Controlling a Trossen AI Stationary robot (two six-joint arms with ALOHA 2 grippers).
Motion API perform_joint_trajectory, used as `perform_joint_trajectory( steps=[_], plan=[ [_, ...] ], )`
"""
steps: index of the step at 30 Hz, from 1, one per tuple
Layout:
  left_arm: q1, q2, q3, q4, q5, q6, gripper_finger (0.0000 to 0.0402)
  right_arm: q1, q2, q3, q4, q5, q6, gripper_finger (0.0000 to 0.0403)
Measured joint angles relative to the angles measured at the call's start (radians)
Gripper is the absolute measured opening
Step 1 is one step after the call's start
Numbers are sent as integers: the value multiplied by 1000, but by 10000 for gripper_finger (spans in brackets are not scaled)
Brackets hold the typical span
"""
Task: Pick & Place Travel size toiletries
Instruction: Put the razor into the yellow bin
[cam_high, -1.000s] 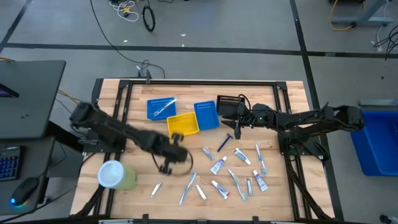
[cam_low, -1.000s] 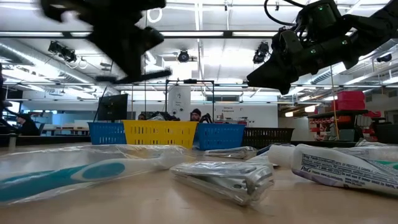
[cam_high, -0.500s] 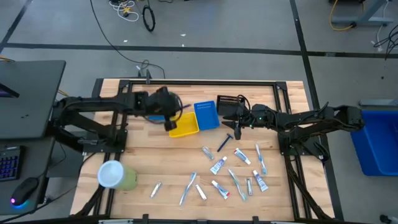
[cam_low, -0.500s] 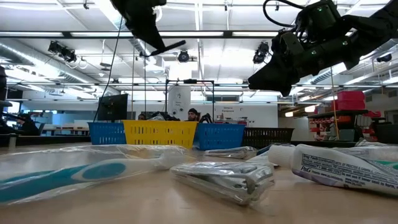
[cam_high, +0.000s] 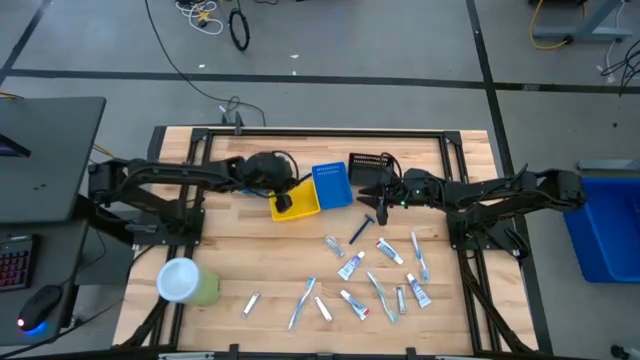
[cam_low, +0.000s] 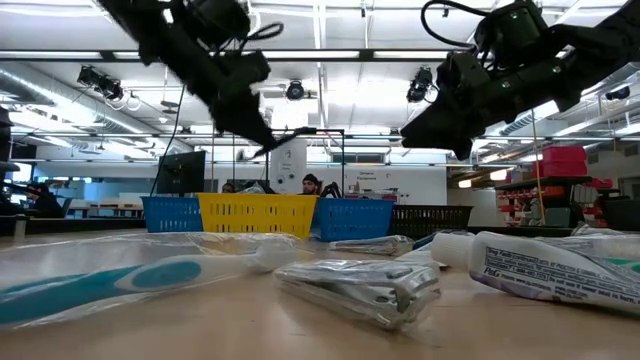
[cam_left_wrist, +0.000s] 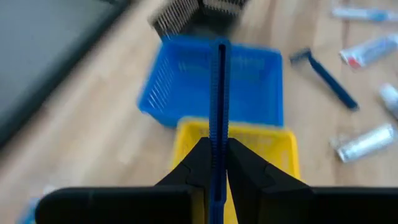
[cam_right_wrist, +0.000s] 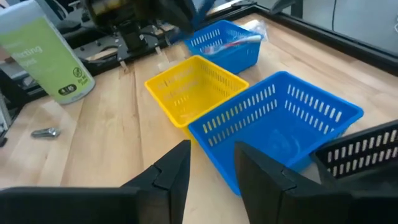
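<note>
My left gripper (cam_high: 283, 199) hovers over the yellow bin (cam_high: 300, 203), shut on a slim dark blue stick-like toiletry (cam_left_wrist: 219, 93). In the low view the item (cam_low: 283, 139) juts out of the gripper as a thin dark rod. My right gripper (cam_high: 380, 196) is open in the air beside the middle blue bin (cam_high: 332, 185) and touches nothing. The other toiletries lie flat on the table's near right: a dark blue razor (cam_high: 360, 229), white tubes (cam_high: 350, 265) and toothbrushes (cam_high: 303, 302). My left gripper pinches the blue item's near end (cam_left_wrist: 217, 163) between its two fingers (cam_left_wrist: 193, 168). The item runs forward along the fingers and sticks out well past their tips. It is lifted clear, above the yellow bin (cam_left_wrist: 255, 146), and slants upward to the right in the low view.
Bins stand in a row on the far half: a blue one (cam_high: 252, 176) with items inside, partly under the left arm, then yellow, blue and a black one (cam_high: 370, 164). A green cylinder with a white lid (cam_high: 186, 282) stands near the left edge.
My left gripper has risen from the table's near-left middle, swung toward the far edge, then come down and right over the yellow bin, carrying the blue item all the way. The right arm has kept still.
</note>
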Motion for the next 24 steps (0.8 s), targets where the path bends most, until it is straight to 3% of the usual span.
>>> perform_joint_trajectory(
  steps=[5,12,24],
  plan=[
    [-8,74,-72,82,22,-60,38,16,0,0,0,5,-2,130],
    [-27,191,-73,101,18,-49,42,22,0,0,4,6,-2,128],
    [-26,223,-72,56,27,-44,84,22,0,0,4,6,-2,130]
  ],
)
